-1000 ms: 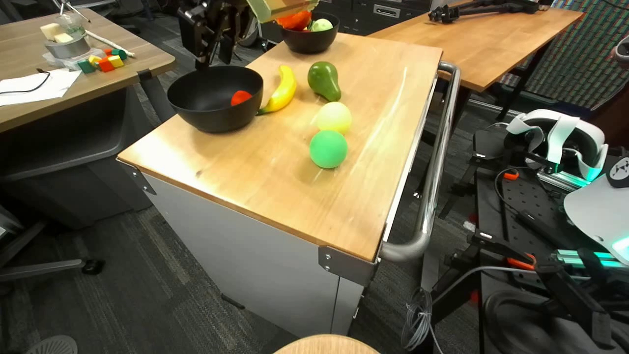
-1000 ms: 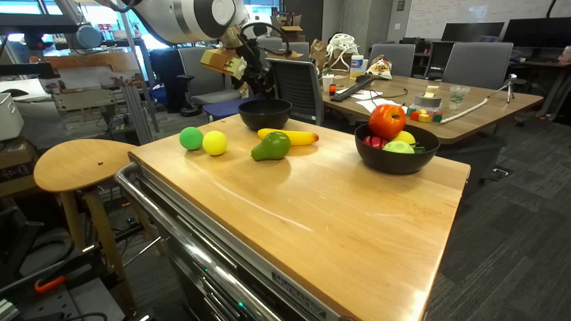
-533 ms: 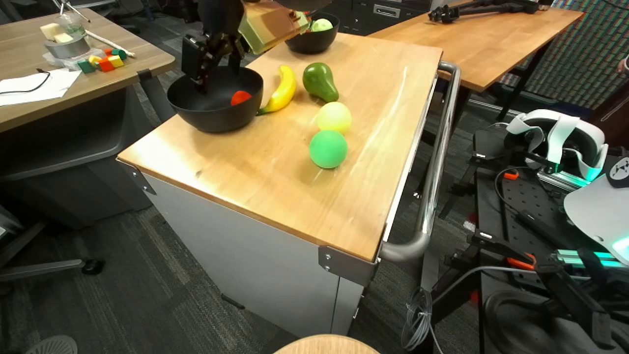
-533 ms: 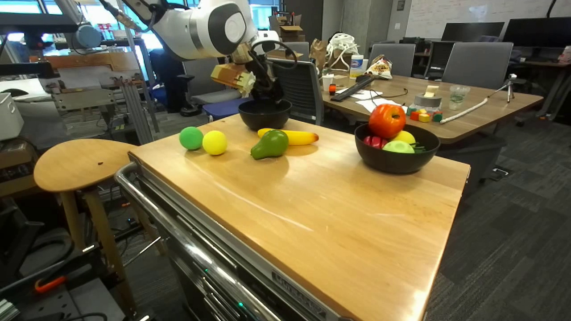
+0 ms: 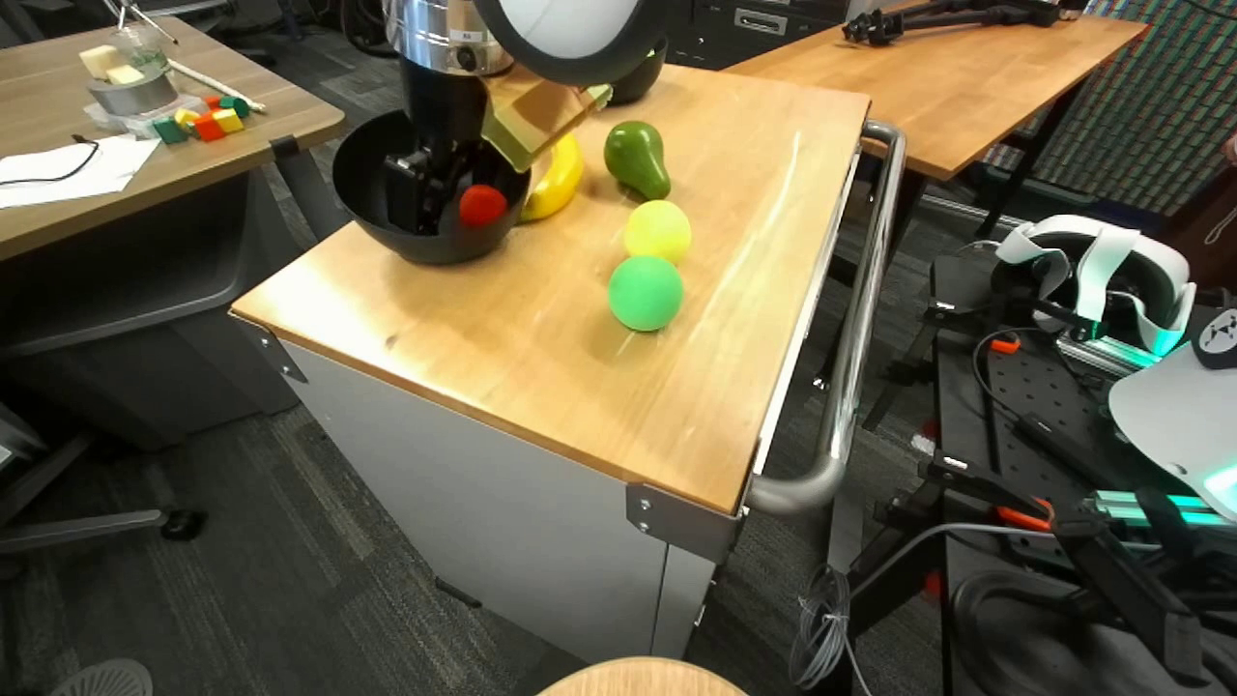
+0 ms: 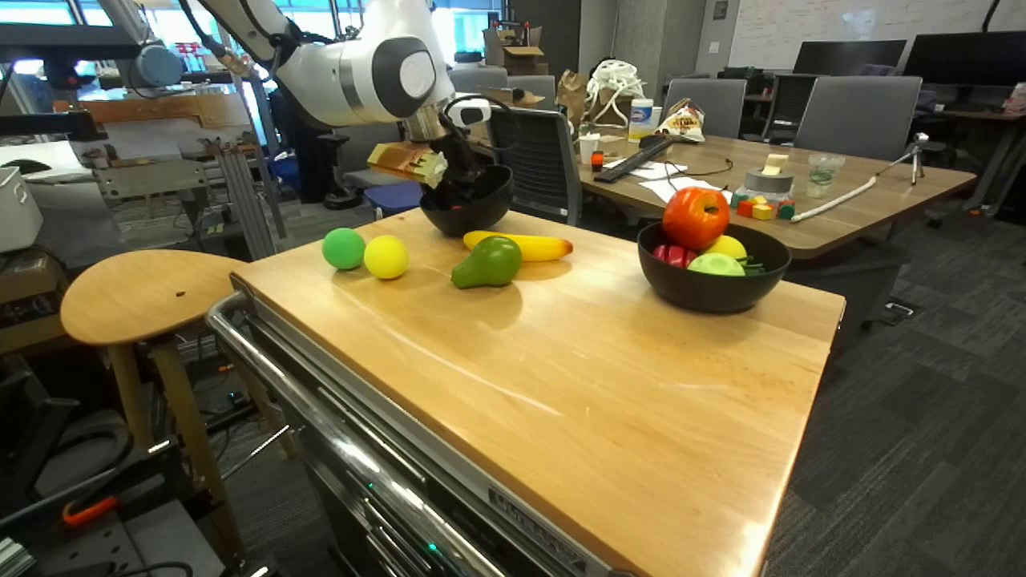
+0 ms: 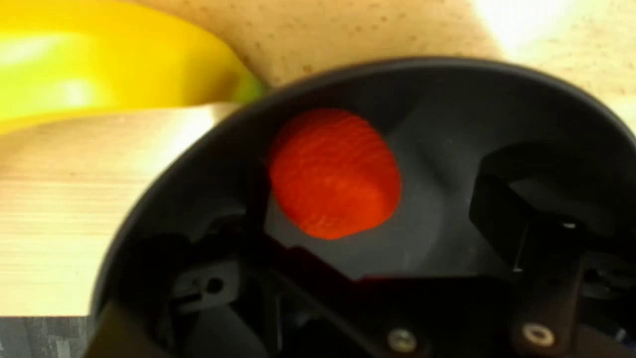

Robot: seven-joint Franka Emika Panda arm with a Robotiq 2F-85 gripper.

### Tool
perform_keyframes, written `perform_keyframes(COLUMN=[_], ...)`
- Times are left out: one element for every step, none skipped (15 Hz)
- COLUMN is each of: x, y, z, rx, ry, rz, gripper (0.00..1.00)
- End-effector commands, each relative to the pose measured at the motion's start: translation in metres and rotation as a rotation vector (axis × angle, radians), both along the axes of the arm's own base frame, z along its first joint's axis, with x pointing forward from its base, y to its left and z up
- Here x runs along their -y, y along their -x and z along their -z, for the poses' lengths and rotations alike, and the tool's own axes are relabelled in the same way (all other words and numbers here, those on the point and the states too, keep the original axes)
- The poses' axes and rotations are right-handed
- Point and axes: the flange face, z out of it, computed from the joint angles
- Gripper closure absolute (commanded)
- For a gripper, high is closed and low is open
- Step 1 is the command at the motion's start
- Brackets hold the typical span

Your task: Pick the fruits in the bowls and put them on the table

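Nearest us on the counter [image 5: 503, 333] lies the green ball [image 5: 646, 293], with the yellow ball [image 5: 657, 230] just beyond it, both as in the earlier frames. Farther off, at the left, comes the change that matters: the gripper [image 7: 375, 206] is down inside the near bowl [image 5: 449, 249], above it a second ago, and its jaws stand wide apart, gripping nothing. The red fruit [image 7: 333, 174] lies in that bowl between the jaws, close to one of them; whether they touch, we cannot tell. We take this as the start of a pick: the approach looks done, and the closing is left. The near bowl, level in the earlier frames, now stands tipped, and we judge that the gripper presses on it; easing off a little should keep it from sliding. The banana [image 5: 558, 184] lies just right of it, and the green pear-shaped fruit [image 5: 638, 158] farther right. Farthest from us stands the far bowl [image 5: 640, 87], still loaded: in an exterior view we see an orange-red fruit [image 6: 696, 218] on top, with a pale green fruit [image 6: 716, 265] lower down, so we judge that much of the emptying lies ahead.
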Motion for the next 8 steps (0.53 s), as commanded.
perform_keyframes(x=[-0.001,0.001,0.002,0.003,0.005,0.006,0.007,0.007], y=[-0.006,-0.006,-0.009,-0.011,-0.014,-0.015,-0.017,-0.019], z=[-0.002,-0.005,-0.010,-0.015,-0.021,-0.025,-0.032,-0.038], rx=[-0.089,-0.105,-0.109,-0.119,-0.122,-0.123,-0.121,-0.109], ry=[0.088,0.108,0.114,0.115,0.110,0.105,0.095,0.090], rz=[-0.016,-0.019,-0.018,-0.013,-0.004,0.003,0.009,0.008], gripper=[0.34,0.42,0.51,0.58,0.65,0.73,0.75,0.75])
